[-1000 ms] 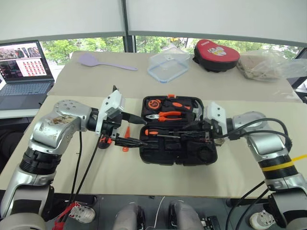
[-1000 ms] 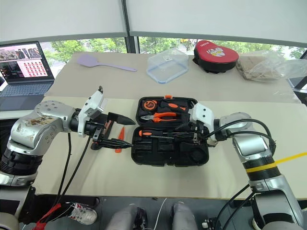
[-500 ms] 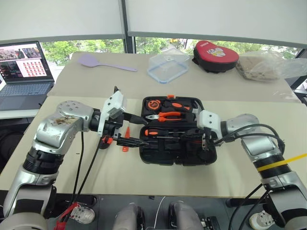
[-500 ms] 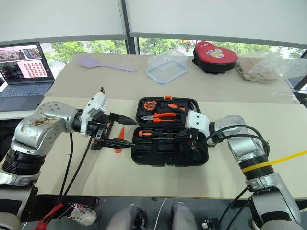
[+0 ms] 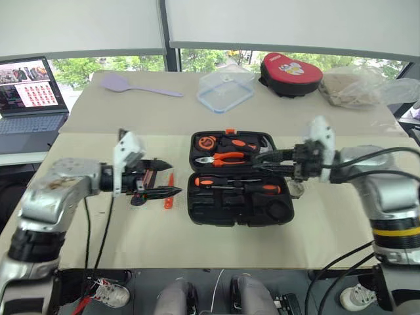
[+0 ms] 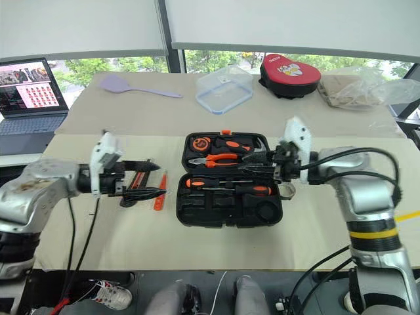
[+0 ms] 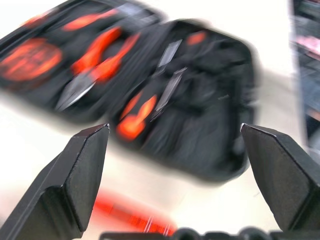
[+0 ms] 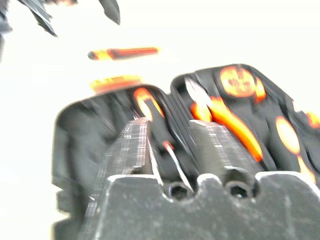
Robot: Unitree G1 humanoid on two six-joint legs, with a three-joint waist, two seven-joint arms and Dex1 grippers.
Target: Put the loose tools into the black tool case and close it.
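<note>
At the middle of the beige table (image 5: 341, 223) lies the black tool case (image 5: 239, 178), a moulded plastic clamshell with rounded corners, opened flat with both halves facing up and a small orange latch on its far edge. Its long axis runs from the robot's left to its right. In the far half sit an orange tape measure (image 5: 209, 142) and orange-handled pliers (image 5: 224, 158), their jaws pointing to the robot's left. In the near half two orange-and-black-handled screwdrivers (image 5: 239, 184) lie lengthwise, parallel with the case's long side; one handle is at the left end, the other at the right.

Just left of the case, a slim small orange screwdriver (image 5: 169, 191) rests on the cloth, its axis running roughly front to back, and a black-orange utility knife (image 5: 148, 180) lies beside it, partly under the left gripper (image 5: 163, 178). That gripper's two black tapered fingers are spread wide with nothing between them, pointing at the case.

The right gripper (image 5: 261, 164) hovers over the case's right part, pointing left; its fingers are parted a little and hold nothing.

Beyond the case lie a lilac spatula (image 5: 134, 86), a clear plastic box (image 5: 226, 90) and a red-and-black pouch (image 5: 291, 73).
</note>
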